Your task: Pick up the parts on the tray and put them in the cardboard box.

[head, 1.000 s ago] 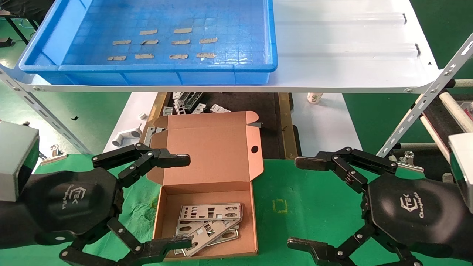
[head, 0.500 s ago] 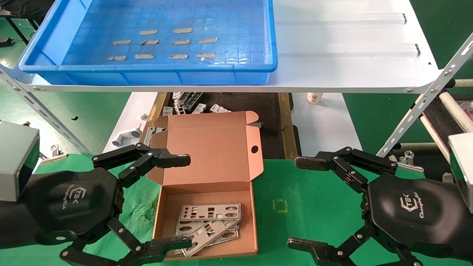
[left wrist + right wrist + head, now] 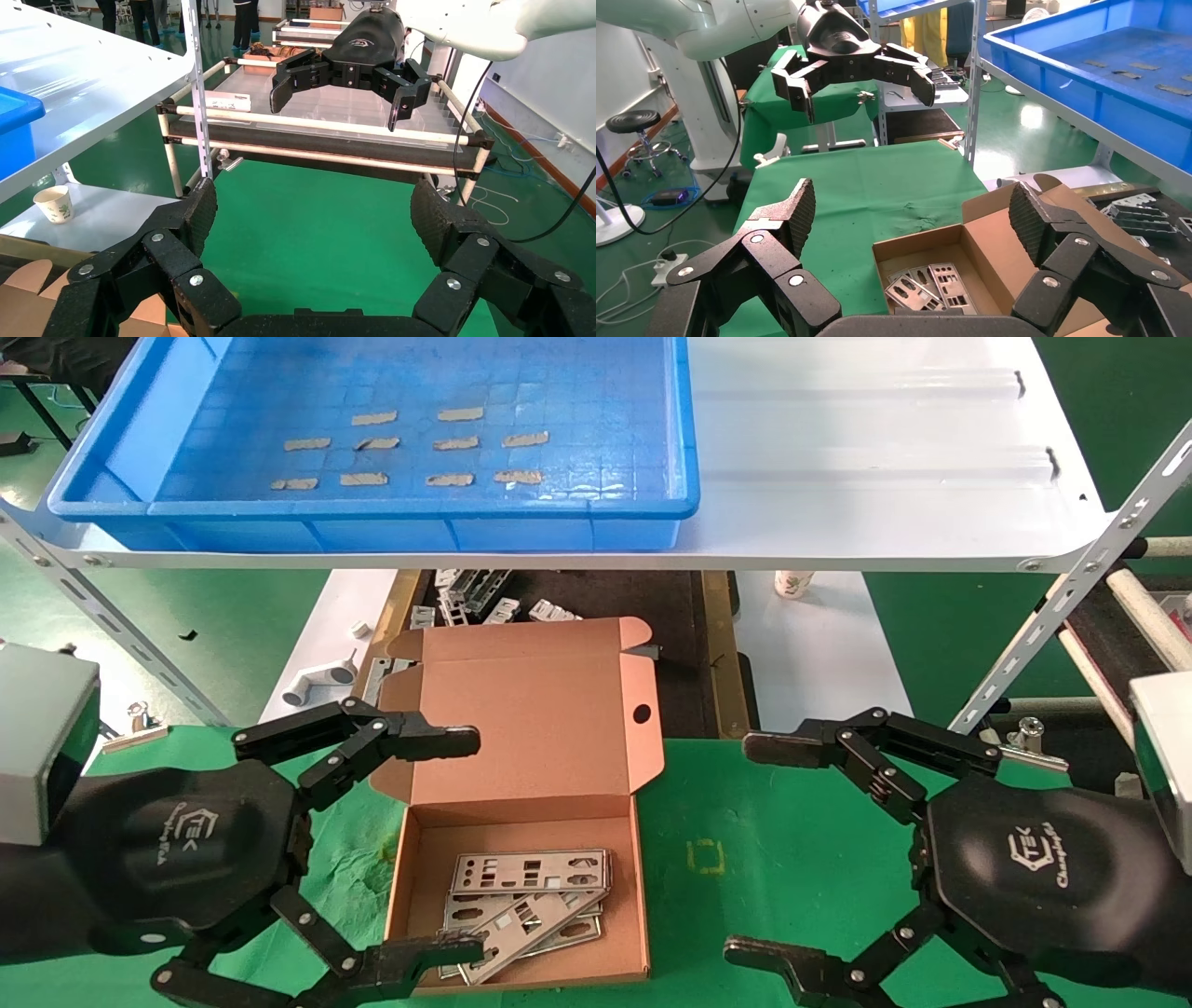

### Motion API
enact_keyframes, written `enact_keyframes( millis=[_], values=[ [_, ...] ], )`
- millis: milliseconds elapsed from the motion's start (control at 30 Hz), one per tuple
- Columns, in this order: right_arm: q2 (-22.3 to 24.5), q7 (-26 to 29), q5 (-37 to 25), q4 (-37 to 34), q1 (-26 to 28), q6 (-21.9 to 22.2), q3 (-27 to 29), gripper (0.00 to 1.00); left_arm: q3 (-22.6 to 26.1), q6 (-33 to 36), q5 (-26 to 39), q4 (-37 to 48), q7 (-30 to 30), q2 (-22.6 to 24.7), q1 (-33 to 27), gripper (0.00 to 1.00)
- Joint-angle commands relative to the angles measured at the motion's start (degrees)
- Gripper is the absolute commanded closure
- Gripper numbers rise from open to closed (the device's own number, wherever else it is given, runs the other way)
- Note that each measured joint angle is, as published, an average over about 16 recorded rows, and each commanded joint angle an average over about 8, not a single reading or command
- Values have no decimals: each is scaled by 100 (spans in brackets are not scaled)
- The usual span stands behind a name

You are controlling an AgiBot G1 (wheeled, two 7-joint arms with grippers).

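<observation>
Head view: the tray [image 3: 140, 449] sits on the upper shelf [image 3: 885, 458], its floor showing only tape strips [image 3: 410, 444]; no parts left in it. The cardboard box [image 3: 521, 859] stands open on the green bench [image 3: 745, 831], lid flap [image 3: 531, 710] tilted back, with the parts [image 3: 526, 896] stacked loosely inside. Judged from this, the transfer looks complete; nothing appears left to fetch. Left end effector [image 3: 466, 845] hangs low beside the box, jaws spread wide, empty, one finger over the lid flap and one at the box's near edge. Right end effector [image 3: 759, 850] hovers over bare bench to the box's right, also spread wide and empty.

Left wrist view: left end effector [image 3: 309, 217] wide, nothing between its fingers; the right end effector is visible farther off, open.

Right wrist view: right end effector [image 3: 909, 210] wide and empty; box and parts [image 3: 926, 286] visible beyond it, tray [image 3: 1088, 77] above.
</observation>
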Motion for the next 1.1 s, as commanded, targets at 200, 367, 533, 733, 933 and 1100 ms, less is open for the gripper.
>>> enact_keyframes(
  millis=[200, 367, 533, 733, 933, 1100],
  values=[
    [0, 0, 0, 0, 0, 0, 0, 0, 0, 0, 0, 0, 0, 0, 0, 0],
    [0, 0, 0, 0, 0, 0, 0, 0, 0, 0, 0, 0, 0, 0, 0, 0],
    [0, 0, 0, 0, 0, 0, 0, 0, 0, 0, 0, 0, 0, 0, 0, 0],
    [0, 0, 0, 0, 0, 0, 0, 0, 0, 0, 0, 0, 0, 0, 0, 0],
    [0, 0, 0, 0, 0, 0, 0, 0, 0, 0, 0, 0, 0, 0, 0, 0],
    [0, 0, 0, 0, 0, 0, 0, 0, 0, 0, 0, 0, 0, 0, 0, 0]
  ],
)
